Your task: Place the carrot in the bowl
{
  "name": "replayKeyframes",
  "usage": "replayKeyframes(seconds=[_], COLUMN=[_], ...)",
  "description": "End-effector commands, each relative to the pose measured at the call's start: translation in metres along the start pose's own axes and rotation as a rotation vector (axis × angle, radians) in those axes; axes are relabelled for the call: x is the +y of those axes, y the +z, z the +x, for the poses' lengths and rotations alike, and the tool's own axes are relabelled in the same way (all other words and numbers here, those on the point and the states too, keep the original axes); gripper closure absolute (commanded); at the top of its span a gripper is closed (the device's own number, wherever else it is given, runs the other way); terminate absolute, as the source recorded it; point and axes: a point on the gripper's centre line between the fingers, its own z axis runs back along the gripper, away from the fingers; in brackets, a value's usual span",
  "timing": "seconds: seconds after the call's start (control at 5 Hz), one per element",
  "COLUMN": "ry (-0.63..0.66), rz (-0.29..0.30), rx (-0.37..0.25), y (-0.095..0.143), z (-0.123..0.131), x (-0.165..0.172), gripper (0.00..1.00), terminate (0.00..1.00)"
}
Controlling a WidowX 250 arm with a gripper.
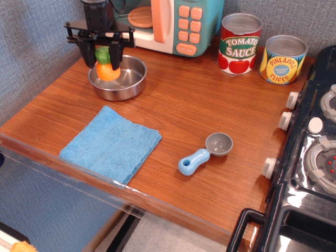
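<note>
My black gripper [102, 59] is shut on the carrot [107, 70], an orange toy with a green leafy top. It holds the carrot upright over the left part of the bowl [131, 84], a shallow shiny steel pan at the back left of the wooden counter. The carrot's orange body hangs at about the level of the bowl's rim. I cannot tell whether it touches the bowl's bottom.
A blue cloth [111, 143] lies at the front left. A blue-handled grey scoop [205, 153] lies in the middle right. A toy microwave [168, 23], a tomato sauce can [239, 43] and a pineapple can [283, 59] stand along the back. A black stove [310, 157] is at the right.
</note>
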Motion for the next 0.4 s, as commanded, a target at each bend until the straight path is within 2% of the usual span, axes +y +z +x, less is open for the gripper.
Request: replayKeyframes(seconds=[0.0,0.2], ry=[-0.013,-0.020], rz=[-0.013,-0.018], rx=[-0.031,-0.021], y=[0.0049,0.0013], z=[0.0159,0.0160], x=[-0.0099,-0.0132], gripper=[1.00,1.00], terminate=[0.00,0.00])
